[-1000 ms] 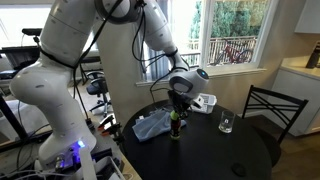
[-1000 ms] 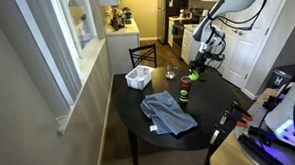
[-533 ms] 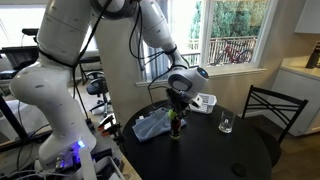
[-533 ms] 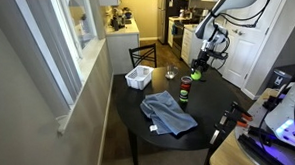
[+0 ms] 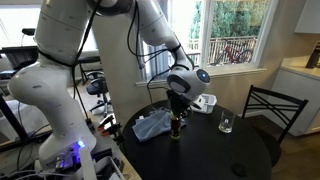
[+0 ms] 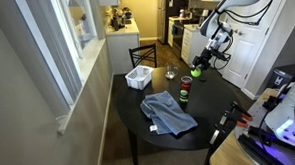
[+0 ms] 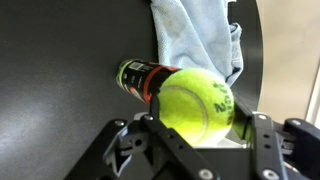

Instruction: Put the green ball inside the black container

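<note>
My gripper [image 7: 196, 118] is shut on the green ball [image 7: 190, 100], a yellow-green tennis ball held between both fingers. The black container [image 7: 140, 78] is a dark tennis ball can with a reddish and yellow band. It stands upright on the dark round table [image 7: 60, 60] just below and beside the ball. In both exterior views the gripper [image 5: 179, 103] [image 6: 199, 66] hangs a little above the container [image 5: 177, 128] [image 6: 186, 91]. The ball shows as a green spot [image 6: 195, 72] in an exterior view.
A crumpled blue towel [image 7: 195, 35] [image 5: 152, 124] [image 6: 167, 112] lies beside the container. A white slotted basket [image 5: 205, 101] [image 6: 139, 78] and a clear glass [image 5: 226, 123] [image 6: 170, 71] stand on the table. A black chair [image 5: 270, 110] stands at the table's edge.
The gripper has risen slightly with the ball still in it, so the ball sits a bit higher over the container. The container, the towel and the rest have not moved.
</note>
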Robot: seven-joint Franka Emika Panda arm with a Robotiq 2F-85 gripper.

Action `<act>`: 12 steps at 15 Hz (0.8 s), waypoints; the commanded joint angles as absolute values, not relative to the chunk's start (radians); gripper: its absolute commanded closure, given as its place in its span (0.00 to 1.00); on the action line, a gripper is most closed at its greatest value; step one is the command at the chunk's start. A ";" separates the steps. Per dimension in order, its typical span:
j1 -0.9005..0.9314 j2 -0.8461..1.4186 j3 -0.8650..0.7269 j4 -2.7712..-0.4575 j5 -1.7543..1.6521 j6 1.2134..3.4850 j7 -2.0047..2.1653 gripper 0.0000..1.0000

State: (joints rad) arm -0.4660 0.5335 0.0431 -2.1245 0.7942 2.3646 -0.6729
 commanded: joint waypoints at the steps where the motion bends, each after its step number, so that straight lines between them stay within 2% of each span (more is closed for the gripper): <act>1: -0.466 0.549 0.048 -2.117 0.942 2.380 -0.802 0.57; 6: -0.421 0.593 0.021 -2.068 1.102 2.367 -0.921 0.57; 12: -0.350 0.689 -0.004 -1.963 1.129 2.363 -0.890 0.57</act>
